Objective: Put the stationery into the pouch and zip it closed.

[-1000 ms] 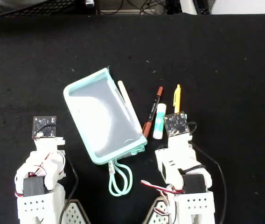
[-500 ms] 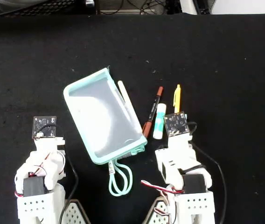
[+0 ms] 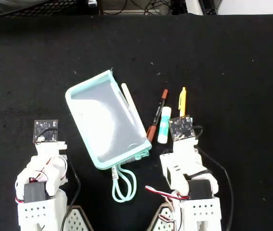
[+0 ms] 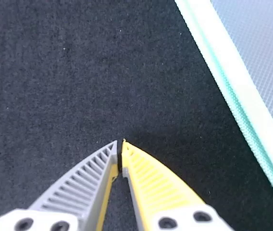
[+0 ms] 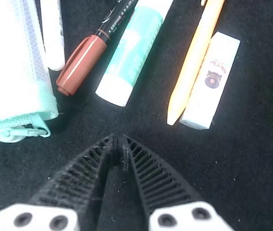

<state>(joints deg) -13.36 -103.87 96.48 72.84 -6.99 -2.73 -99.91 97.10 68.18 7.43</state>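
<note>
The black table (image 3: 232, 72) is the biggest thing. A mint green pouch (image 3: 105, 120) lies tilted in the middle of the high view. Its loop strap (image 3: 123, 185) is at the lower middle.

The left gripper (image 4: 121, 143) is near the pouch's edge. Its two fingers are pressed together and hold nothing. The right gripper (image 5: 117, 141) is pressed together too and holds nothing.

Just right of the pouch lie a brown marker (image 3: 156, 115), a white pen (image 3: 129, 102), a glue stick (image 3: 164, 125) and a yellow pen (image 3: 182, 101). A small white eraser (image 5: 208, 82) lies right beside the yellow pen.

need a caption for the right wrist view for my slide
Right tool, shut, facing brown marker, glue stick, yellow pen and eraser laid beside the mint pouch.
</note>
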